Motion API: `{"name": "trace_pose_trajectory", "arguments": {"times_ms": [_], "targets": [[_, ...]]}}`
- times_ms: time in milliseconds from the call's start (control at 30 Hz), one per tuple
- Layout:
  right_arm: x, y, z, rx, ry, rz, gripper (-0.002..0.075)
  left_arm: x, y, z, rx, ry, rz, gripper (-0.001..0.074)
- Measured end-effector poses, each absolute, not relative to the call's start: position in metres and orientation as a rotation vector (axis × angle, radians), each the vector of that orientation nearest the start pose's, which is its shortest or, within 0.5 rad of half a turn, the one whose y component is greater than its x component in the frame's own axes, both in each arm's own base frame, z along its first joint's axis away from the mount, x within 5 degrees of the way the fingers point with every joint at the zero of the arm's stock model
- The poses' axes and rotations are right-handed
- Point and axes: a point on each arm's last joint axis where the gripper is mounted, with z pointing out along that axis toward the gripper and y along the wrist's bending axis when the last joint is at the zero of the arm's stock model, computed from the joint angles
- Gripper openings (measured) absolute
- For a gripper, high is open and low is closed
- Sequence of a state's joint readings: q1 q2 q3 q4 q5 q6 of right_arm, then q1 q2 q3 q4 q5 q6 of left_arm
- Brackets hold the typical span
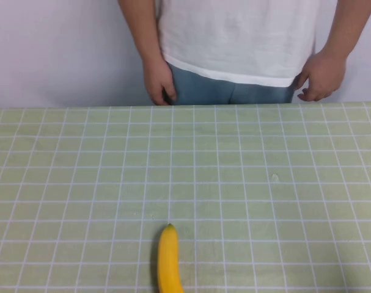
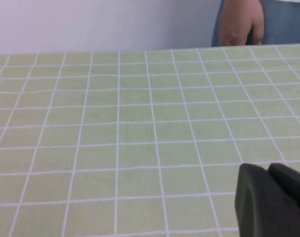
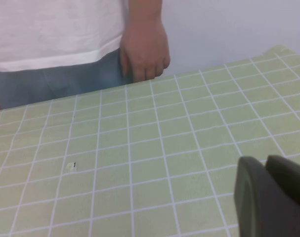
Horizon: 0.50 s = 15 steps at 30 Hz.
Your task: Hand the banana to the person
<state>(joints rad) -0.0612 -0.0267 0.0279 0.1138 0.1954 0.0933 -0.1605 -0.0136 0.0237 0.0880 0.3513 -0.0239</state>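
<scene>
The smooth bright yellow curved banana (image 1: 168, 261) lies on the pale green white-gridded counter (image 1: 264, 183) at six o'clock in the high view, its tip pointing toward twelve and its lower end cut off by the near edge.

Well apart, beyond the far edge at twelve o'clock, stands the bare-armed person in a white T-shirt and blue jeans (image 1: 237, 43), hands hanging at the hips.

Neither arm appears in the high view. The left gripper (image 2: 271, 200) and right gripper (image 3: 273, 197) each show only as a dark part low in their own wrist views, above bare counter; whether the jaws are released or clenched, I cannot tell.
</scene>
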Motion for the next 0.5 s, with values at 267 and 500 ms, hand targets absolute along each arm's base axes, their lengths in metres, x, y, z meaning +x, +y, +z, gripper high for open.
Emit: {"name": "trace_pose_trajectory", "arguments": {"times_ms": [267,500], "targets": [[0.0551,-0.0014,0.1876,0.206,1.668,0.127,-0.0007,0.0529,-0.0058,0.1743,0.181,1.832,-0.044,0.0004],[0.0551,-0.0014,0.1876,0.206,1.668,0.127,-0.0007,0.0530,-0.0058,0.1746,0.181,1.828,-0.044,0.0004]]}}
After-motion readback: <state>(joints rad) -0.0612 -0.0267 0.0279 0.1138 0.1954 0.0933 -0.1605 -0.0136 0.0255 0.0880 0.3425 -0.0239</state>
